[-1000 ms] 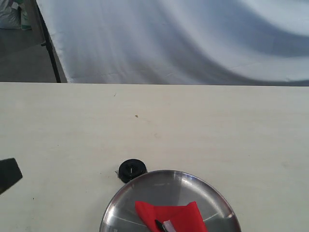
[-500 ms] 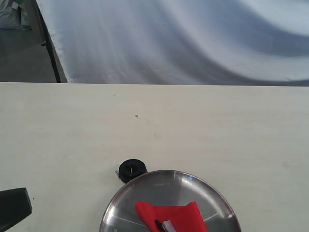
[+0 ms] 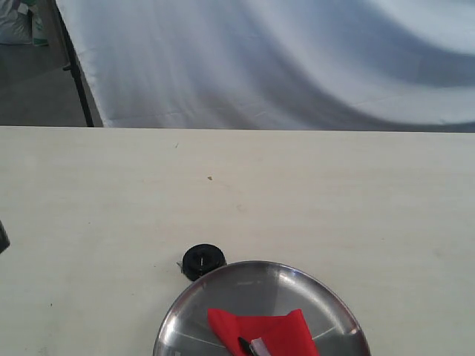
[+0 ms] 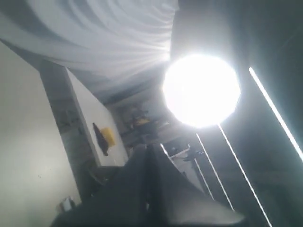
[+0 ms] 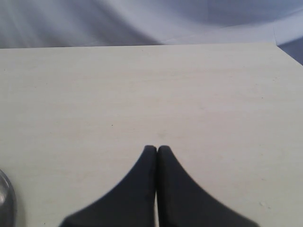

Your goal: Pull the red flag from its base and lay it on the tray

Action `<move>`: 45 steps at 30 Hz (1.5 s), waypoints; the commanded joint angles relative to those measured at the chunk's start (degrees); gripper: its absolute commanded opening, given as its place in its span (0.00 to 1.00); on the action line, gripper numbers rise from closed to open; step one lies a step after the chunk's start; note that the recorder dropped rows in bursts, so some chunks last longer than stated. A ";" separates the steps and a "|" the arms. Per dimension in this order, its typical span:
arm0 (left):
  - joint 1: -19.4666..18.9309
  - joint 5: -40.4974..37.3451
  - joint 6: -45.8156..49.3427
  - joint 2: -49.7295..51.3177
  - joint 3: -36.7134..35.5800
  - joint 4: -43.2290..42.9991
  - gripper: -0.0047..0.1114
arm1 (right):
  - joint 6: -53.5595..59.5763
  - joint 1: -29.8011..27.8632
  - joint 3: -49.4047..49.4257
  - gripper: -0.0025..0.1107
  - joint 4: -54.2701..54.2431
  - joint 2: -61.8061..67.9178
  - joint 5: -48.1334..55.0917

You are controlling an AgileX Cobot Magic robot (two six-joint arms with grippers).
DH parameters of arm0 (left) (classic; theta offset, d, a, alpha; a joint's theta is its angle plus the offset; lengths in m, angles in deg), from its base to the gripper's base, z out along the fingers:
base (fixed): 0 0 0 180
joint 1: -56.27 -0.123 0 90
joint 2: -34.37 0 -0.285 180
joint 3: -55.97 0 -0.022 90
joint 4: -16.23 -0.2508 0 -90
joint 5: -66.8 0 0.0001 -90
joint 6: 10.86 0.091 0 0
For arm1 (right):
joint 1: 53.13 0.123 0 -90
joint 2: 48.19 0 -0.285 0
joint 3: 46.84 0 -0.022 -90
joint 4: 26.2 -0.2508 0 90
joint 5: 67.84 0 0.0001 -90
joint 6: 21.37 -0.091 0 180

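Left end effector (image 4: 147, 152) withdrawn leftward, closed, empty; right end effector (image 5: 157, 150) closed, empty; red flag (image 3: 261, 328) on tray (image 3: 249, 285).

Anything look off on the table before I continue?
Nothing spilled or damaged. The red flag lies in the tray, off the base, which sits beside the tray's rim. One oddity: the left wrist camera faces a bright lamp.

Counter (image 3: 312, 193): pale, wide.
Sheet (image 3: 282, 59): white, draped right behind the counter.
Floor (image 3: 33, 93): grey, past the counter, beside the sheet.
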 commanded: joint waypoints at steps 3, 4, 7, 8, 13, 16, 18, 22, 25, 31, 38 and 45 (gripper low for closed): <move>0.10 -7.96 -1.99 -0.30 -0.15 10.46 0.04 | 0.18 -0.17 -0.16 0.02 0.17 -0.22 0.13; 0.10 -10.22 -1.99 -0.30 -0.15 12.30 0.04 | 0.18 -0.17 -0.16 0.02 0.17 -0.22 0.13; 0.10 -16.33 -1.99 -0.30 -0.15 14.21 0.04 | 0.18 -0.17 -0.16 0.02 0.17 -0.22 0.13; 0.10 -17.93 -1.99 -0.30 -0.15 14.21 0.04 | 0.18 -0.17 -0.16 0.02 0.17 -0.22 0.13; 0.10 -25.57 0.13 -0.44 -0.15 15.41 0.04 | 0.18 -0.17 -0.16 0.02 0.17 -0.22 0.13; 0.10 -25.66 13.04 -2.45 -0.15 15.41 0.04 | 0.18 -0.17 -0.16 0.02 0.17 -0.22 0.13; 0.10 -25.54 30.72 -5.17 -0.15 15.41 0.04 | 0.18 -0.17 -0.16 0.02 0.17 -0.22 0.13; 0.10 -25.54 62.62 -6.91 -0.15 15.53 0.04 | 0.18 -0.17 -0.16 0.02 0.17 -0.22 0.13; 0.10 -25.54 87.24 -7.05 -0.15 23.02 0.04 | 0.18 -0.17 -0.16 0.02 0.17 -0.22 0.13; 0.10 -26.67 123.06 -7.09 -0.52 43.57 0.04 | 0.18 -0.17 -0.16 0.02 0.17 -0.22 0.13; 0.10 -33.74 126.15 -10.87 -4.04 45.41 0.04 | 0.18 -0.17 -0.16 0.02 0.17 -0.22 0.13; 0.10 -36.74 126.15 -14.78 -7.48 48.37 0.04 | 0.18 -0.17 -0.16 0.02 0.17 -0.22 0.13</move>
